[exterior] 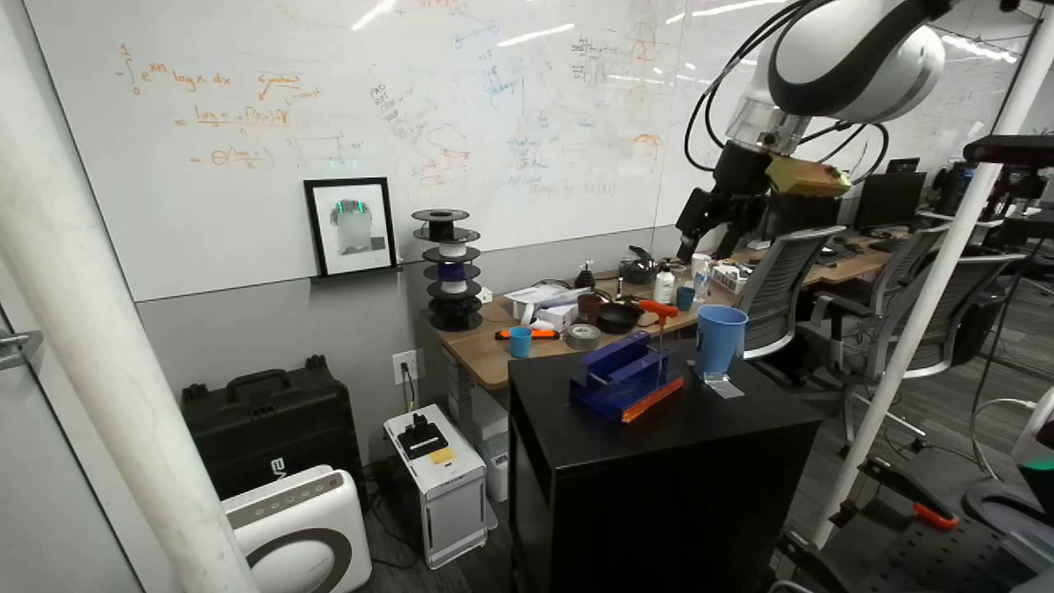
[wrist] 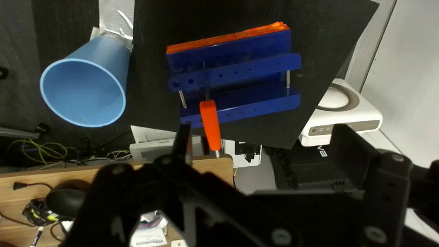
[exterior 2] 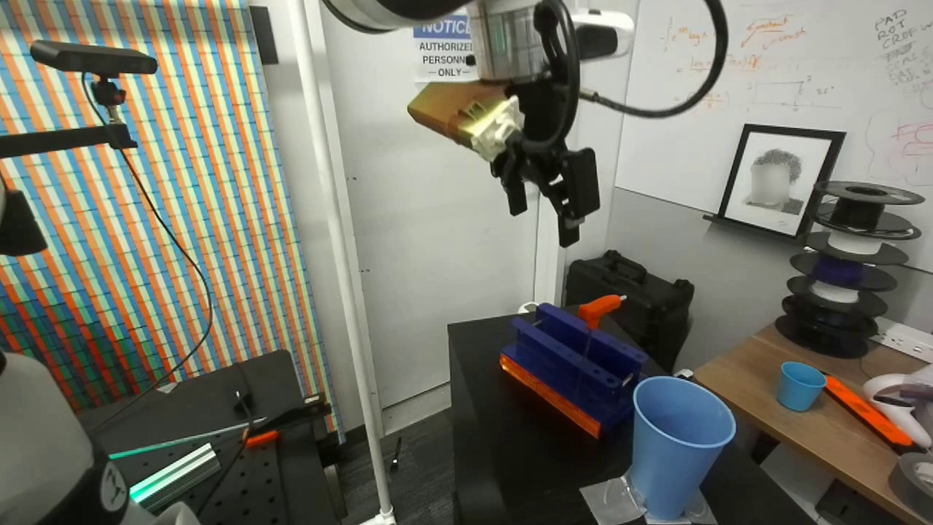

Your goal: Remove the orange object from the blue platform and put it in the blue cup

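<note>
Dark royal blue covers the platform (wrist: 240, 73) — we note a bright orange strip (wrist: 229, 37) along one edge. The orange object (wrist: 210, 125) is vivid red-orange, tipped in grey. We see the cup (exterior 2: 681, 452) in paler sky blue, tape (wrist: 111, 17) silvery grey, gripper (exterior: 706, 247) and cabinet (exterior: 659, 511) black. In an exterior view, a backdrop (exterior 2: 226, 160) carries upright stripes — orange, blue, pale green.

Tool (exterior: 706, 249) high above black surface (exterior: 700, 424), fingers spread. Orange T-handle key (exterior: 659, 310) stands upright in blue platform (exterior: 603, 392). Blue cup (exterior: 718, 339) upright near platform, tape (exterior: 723, 385) at base. Framed portrait (exterior: 352, 226) against whiteboard (exterior: 494, 115).
</note>
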You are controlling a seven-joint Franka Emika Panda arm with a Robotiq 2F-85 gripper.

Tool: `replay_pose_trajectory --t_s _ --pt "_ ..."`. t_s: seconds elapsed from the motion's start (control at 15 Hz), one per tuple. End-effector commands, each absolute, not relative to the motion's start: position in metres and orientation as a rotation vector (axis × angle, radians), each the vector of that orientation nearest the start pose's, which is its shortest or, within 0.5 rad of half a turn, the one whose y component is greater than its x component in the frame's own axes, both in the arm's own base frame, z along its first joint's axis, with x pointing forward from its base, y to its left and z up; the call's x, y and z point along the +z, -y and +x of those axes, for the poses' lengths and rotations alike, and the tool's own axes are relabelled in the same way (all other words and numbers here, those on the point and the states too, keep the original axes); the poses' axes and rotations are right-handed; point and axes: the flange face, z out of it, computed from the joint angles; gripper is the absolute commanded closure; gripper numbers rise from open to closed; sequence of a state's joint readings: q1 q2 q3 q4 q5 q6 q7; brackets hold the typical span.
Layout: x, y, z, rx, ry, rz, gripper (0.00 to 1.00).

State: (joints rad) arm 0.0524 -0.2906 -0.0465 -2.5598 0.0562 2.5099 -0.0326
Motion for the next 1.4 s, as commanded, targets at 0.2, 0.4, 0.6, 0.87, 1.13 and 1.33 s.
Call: replay_pose_trajectory --t_s 0.2,0.4,0.6,0.87,1.13,1.33 --pt "0.345 0.023 0.488 -0.291 -0.045 -3.059 0.0" --pt "0.33 0.034 0.507 -0.244 -0.073 -3.05 0.0" --pt "0.317 0.037 0.529 -0.207 -0.094 -3.031 0.0" --pt "0.301 0.03 0.557 -0.173 -0.08 -3.033 0.0" --pt "0.285 0.029 0.572 -0.116 -0.069 -3.052 0.27" --pt "0.276 0.031 0.575 -0.058 -0.073 -3.057 0.51"
